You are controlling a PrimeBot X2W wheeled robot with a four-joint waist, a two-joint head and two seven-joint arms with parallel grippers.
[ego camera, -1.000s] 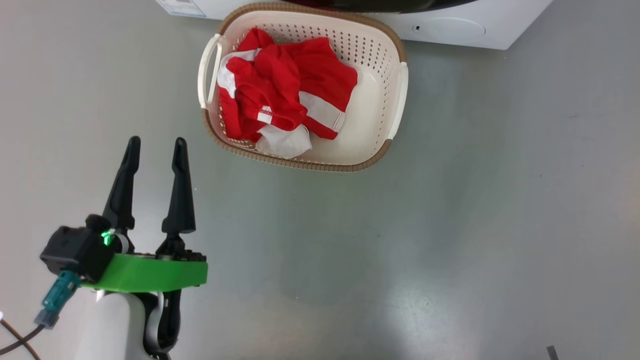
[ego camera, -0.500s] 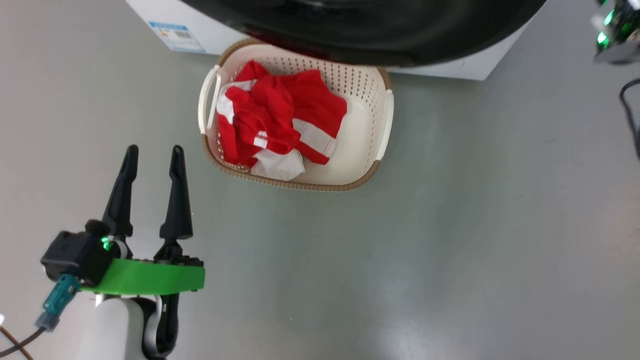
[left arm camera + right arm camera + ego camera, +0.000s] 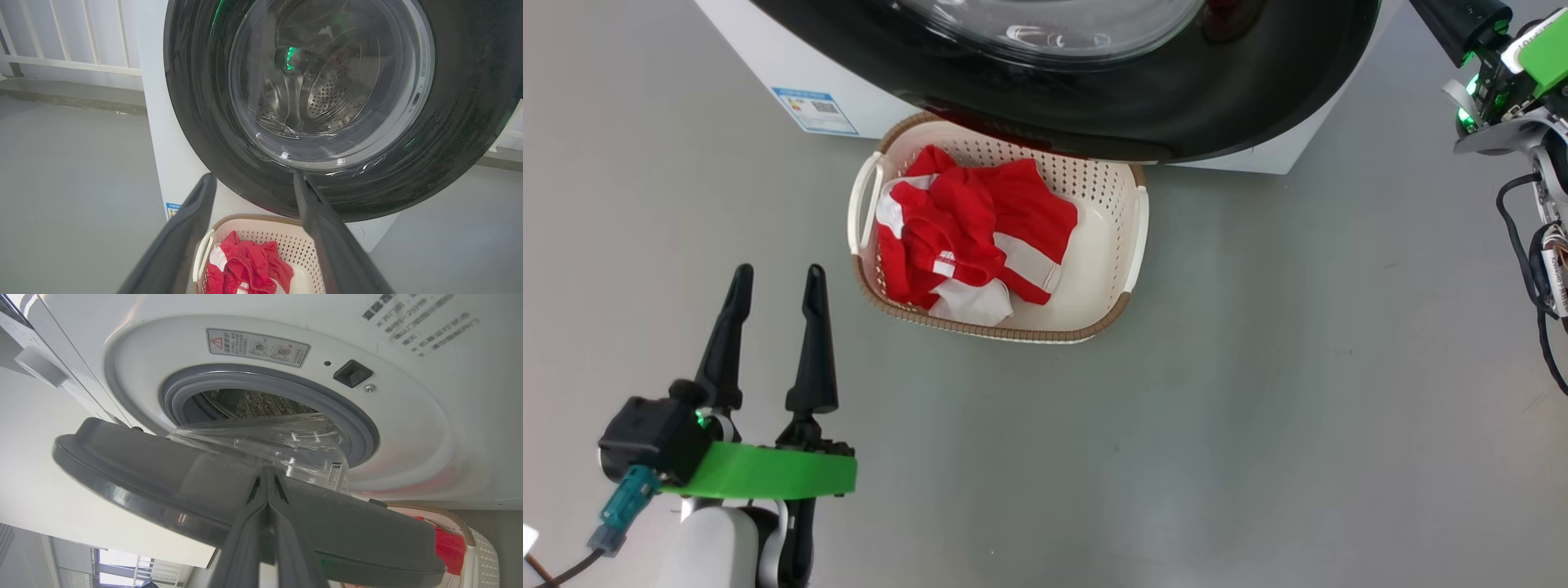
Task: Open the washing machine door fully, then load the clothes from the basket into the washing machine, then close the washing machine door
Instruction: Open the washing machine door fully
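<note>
My right jaws are closed tight on nothing, tips against the grey inner face of the partly open washing machine door [image 3: 155, 469], with the gasket [image 3: 359, 424] just beyond them. My left jaws stand wide and empty over the floor [image 3: 1258, 408]. Ahead and right of them the basket [image 3: 1094, 269] holds the clothes [image 3: 964, 220], its far rim under the door, which screens the washing machine [image 3: 776, 57] opening.
</note>
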